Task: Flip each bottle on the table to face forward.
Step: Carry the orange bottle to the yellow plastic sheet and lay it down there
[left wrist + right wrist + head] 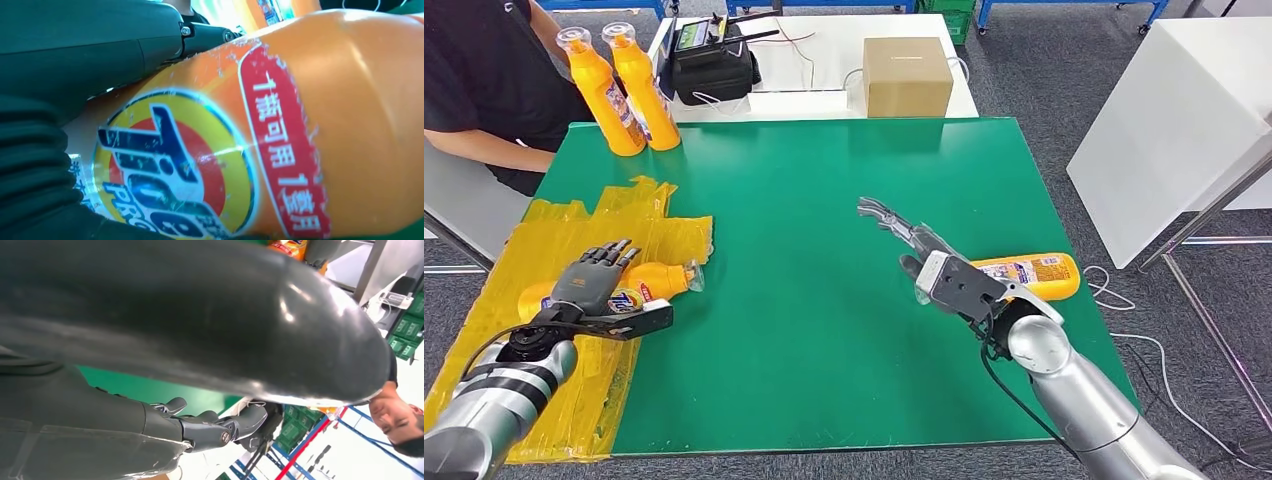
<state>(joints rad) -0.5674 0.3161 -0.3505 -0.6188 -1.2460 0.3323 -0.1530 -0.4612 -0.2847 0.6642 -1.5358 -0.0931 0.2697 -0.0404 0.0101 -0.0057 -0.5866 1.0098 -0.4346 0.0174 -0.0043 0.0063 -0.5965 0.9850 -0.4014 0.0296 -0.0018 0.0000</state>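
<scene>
Left hand (589,280) is open over the lying bottle (656,281); right hand (921,256) hovers, fingers spread wide.

The orange bottle (310,125) filling the frame carries a round "Tide" logo at lower left and a red band reading "1瓶可用1…", its last characters unclear.

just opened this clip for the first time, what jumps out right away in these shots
The bright green table dominates, with a crumpled yellow plastic sheet on its left side, where the left hand rests on an orange bottle lying on its side. Two more orange bottles stand upright at the far left corner beside a seated person. The right hand hovers with its fingers spread, next to another lying bottle.
</scene>
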